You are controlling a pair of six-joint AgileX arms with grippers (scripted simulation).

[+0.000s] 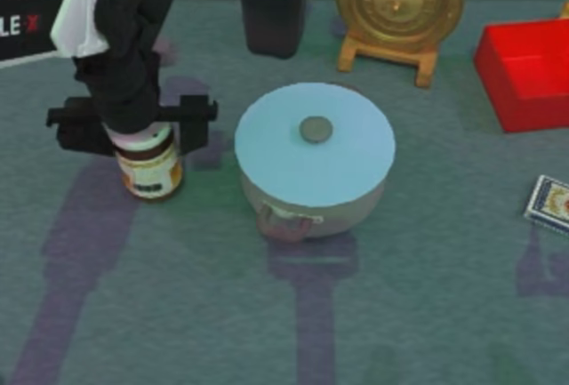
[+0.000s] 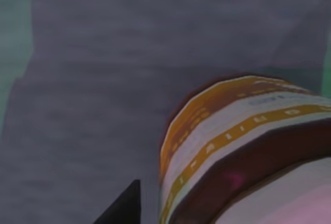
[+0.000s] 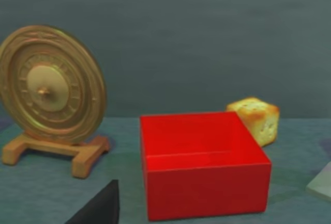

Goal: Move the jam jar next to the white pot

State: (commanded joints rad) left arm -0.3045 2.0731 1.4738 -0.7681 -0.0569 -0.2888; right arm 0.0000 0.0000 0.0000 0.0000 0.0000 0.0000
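Left gripper (image 1: 133,127) sits directly over the jam jar (image 1: 149,165), arm reaching in from the top view's left edge, wrist pointing down, black finger crossbar spanning the jar's top. Finger spacing and grip on the jar: cannot tell, since the arm body hides the contact area in the top view and the left wrist view shows only the jar's side (image 2: 243,146) at close range plus one dark finger tip (image 2: 121,208) beside it. Jar stands upright on the table (image 1: 427,314), left of the white pot (image 1: 315,158), with a clear gap between them. Pot is at table centre, lid on, grey knob (image 1: 316,129) at mid lid, handle toward the near edge. Behind the pot: dark square planter (image 1: 274,3) and gold disc on a wooden stand (image 1: 398,7). Red box (image 1: 524,74) at far right, card pack (image 1: 549,203) near the right edge. Right wrist view shows the red box (image 3: 204,164), the disc (image 3: 51,84) and a bread cube (image 3: 256,119) behind the box. Right arm is not seen in the top view.
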